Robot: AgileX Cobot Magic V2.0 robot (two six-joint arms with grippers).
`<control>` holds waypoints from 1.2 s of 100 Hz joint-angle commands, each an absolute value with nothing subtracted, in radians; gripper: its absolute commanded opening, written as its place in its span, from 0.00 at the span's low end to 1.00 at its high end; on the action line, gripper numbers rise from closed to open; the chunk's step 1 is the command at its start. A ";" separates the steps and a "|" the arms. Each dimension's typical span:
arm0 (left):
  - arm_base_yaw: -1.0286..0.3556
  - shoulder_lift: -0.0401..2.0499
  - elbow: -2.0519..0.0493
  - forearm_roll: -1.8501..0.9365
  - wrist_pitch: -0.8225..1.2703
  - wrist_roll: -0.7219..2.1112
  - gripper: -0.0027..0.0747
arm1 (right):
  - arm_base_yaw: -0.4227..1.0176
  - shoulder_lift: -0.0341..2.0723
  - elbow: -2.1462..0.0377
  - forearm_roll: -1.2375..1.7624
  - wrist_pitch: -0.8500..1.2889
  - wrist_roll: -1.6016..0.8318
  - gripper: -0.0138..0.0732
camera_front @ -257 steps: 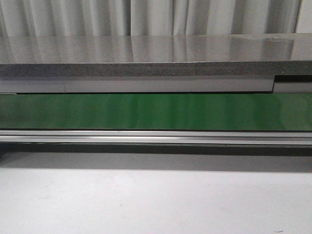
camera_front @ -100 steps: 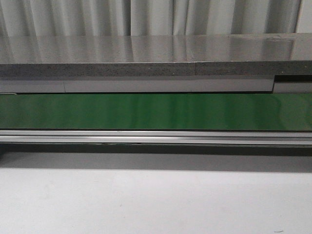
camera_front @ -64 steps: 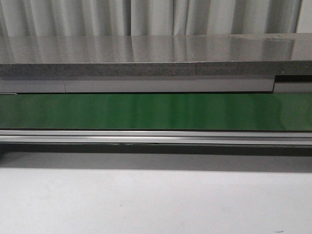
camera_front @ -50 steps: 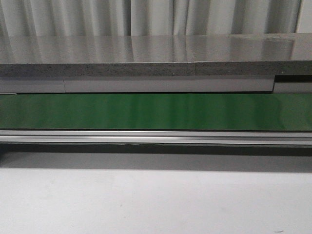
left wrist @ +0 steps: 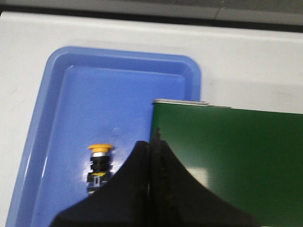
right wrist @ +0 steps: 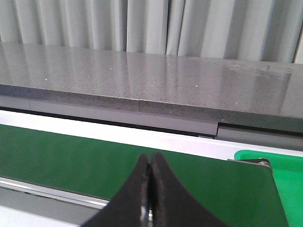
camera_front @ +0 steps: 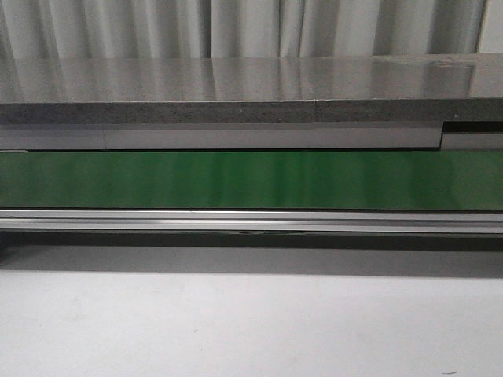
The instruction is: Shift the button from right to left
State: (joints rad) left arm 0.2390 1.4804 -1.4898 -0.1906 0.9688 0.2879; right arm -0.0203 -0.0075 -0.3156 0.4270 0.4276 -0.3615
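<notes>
Front view: the green belt point(camera_front: 251, 179) is running across the frame under a grey counter point(camera_front: 236, 90), with white table point(camera_front: 251, 322) in front; no arm, gripper or button is showing here. Left wrist view: the left gripper point(left wrist: 152, 142) is hanging with its jaws pressed together, holding nothing, above the end of the belt where it overlaps a blue tray point(left wrist: 42, 118). The button point(left wrist: 99, 165) is lying in that tray, yellow cap toward the far rim, just beside the fingers and not touching them. Right wrist view: the right gripper point(right wrist: 149, 165) is hovering over the belt with jaws closed and empty; a green tray point(right wrist: 279, 165) is sitting at the belt end. Judgement: one button is already sitting on the left side. No other button is showing, so the right arm should be waiting or searching the green tray, opening its jaws before any descent.
</notes>
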 commanded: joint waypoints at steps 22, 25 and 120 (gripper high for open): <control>0.050 1.254 -1.388 -0.228 0.850 0.287 0.01 | -0.020 0.006 -0.341 0.437 0.352 -0.372 0.09; 0.040 1.234 -1.372 -0.231 0.837 0.287 0.01 | -0.020 0.006 -0.341 0.437 0.352 -0.372 0.09; -0.120 0.530 -0.675 -0.316 0.493 0.285 0.01 | -0.020 0.006 -0.341 0.437 0.352 -0.372 0.09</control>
